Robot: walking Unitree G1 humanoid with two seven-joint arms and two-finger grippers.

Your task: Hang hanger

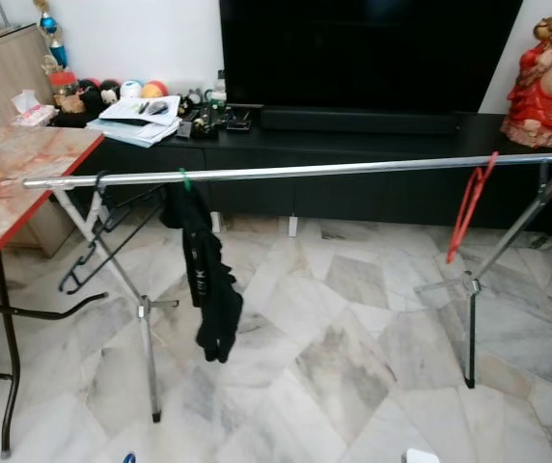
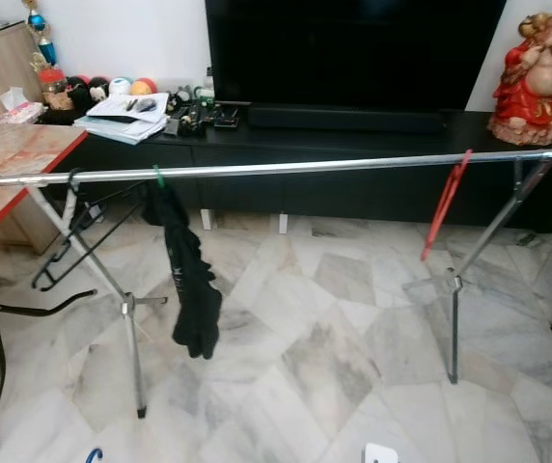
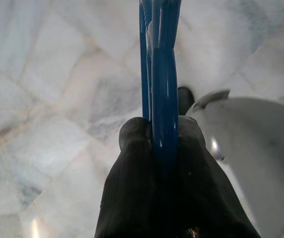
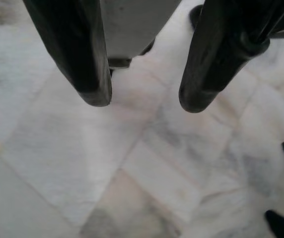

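Note:
A silver drying rail [image 1: 353,169] spans the room on crossed legs. On it hang a black hanger [image 1: 97,236] at the left end, a green-hooked hanger with a black garment [image 1: 207,280] beside it, and a red hanger [image 1: 469,207] near the right end. In the left wrist view my left gripper [image 3: 162,134] is shut on a blue hanger [image 3: 161,59], held low over the marble floor. A blue tip [image 1: 128,458] of that hanger peeks in at the bottom edge of the left eye view. My right gripper [image 4: 142,99] hangs open above the floor, nothing between its fingers.
A marble-topped folding table [image 1: 6,183] stands at the left, close to the rail's end. Behind the rail runs a black TV cabinet [image 1: 353,145] with a TV, papers [image 1: 141,121] and a red figurine [image 1: 546,82]. Marble floor [image 1: 334,357] lies in front.

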